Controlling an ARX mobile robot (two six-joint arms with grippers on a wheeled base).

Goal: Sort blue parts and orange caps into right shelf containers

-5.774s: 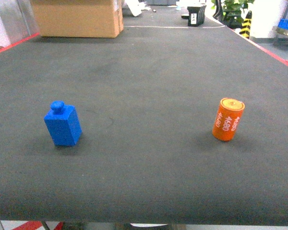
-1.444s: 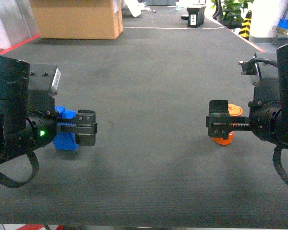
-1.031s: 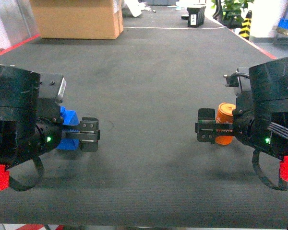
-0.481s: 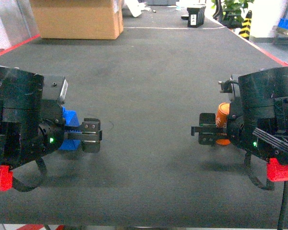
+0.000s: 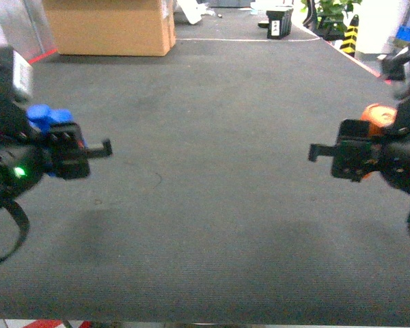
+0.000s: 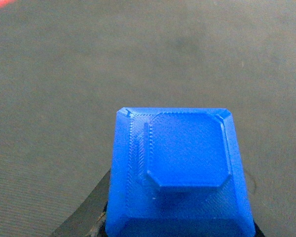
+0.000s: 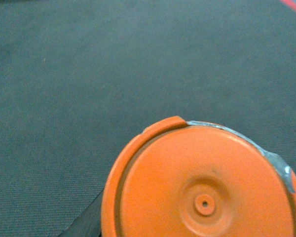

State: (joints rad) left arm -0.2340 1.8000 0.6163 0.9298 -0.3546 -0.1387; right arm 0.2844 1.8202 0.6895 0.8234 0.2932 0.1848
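The blue part (image 5: 43, 116) is held above the dark mat at the far left, with my left gripper (image 5: 55, 133) shut on it. In the left wrist view its blue smooth top (image 6: 180, 168) fills the lower middle, and one dark finger (image 6: 89, 212) shows beside it. The orange cap (image 5: 378, 115) is held above the mat at the far right, with my right gripper (image 5: 369, 147) shut on it. Its round orange face (image 7: 202, 187) fills the lower right wrist view. A small bright-blue patch (image 5: 406, 33), probably one of the right shelf containers, shows at the top right edge.
The dark mat table (image 5: 205, 205) has red-taped side edges. A cardboard box (image 5: 109, 26) stands at the back left and a black device (image 5: 280, 20) at the back. A potted plant (image 5: 335, 17) and a yellow-black post (image 5: 350, 34) stand beyond the right edge.
Both grippers have moved outward, the left with the blue part and the right with the orange cap. Neither object rests on the table now.
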